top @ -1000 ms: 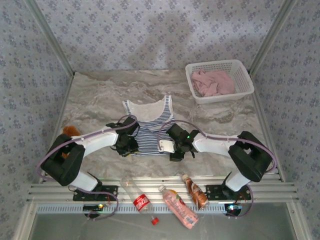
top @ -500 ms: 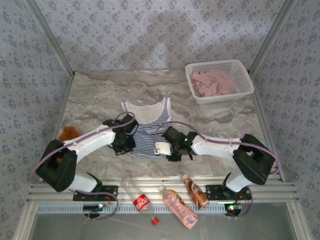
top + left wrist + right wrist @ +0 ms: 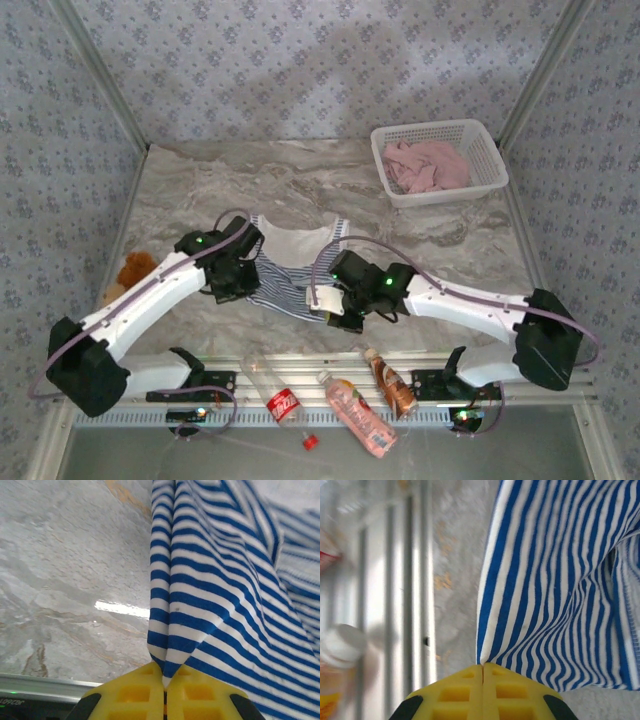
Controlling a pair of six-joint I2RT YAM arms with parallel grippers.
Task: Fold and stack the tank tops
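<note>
My left gripper (image 3: 164, 680) has its yellow jaws pinched tight on a fold at the left edge of the striped tank top (image 3: 215, 580). My right gripper (image 3: 483, 668) is pinched the same way on the top's right edge, and the cloth fans away from each pinch. The striped top sits between my two arms at the near middle of the marble table (image 3: 190, 195), its white neckline toward the far side. Beyond it the marble lies open to the far wall. At the far right, the white basket (image 3: 492, 165) holds the crumpled pink tank top (image 3: 428, 165). A brown plush toy (image 3: 135, 268) sits at the left table edge beside my left arm. Past the near edge, the metal rail (image 3: 120, 385) carries several bottles (image 3: 358, 415).
</note>
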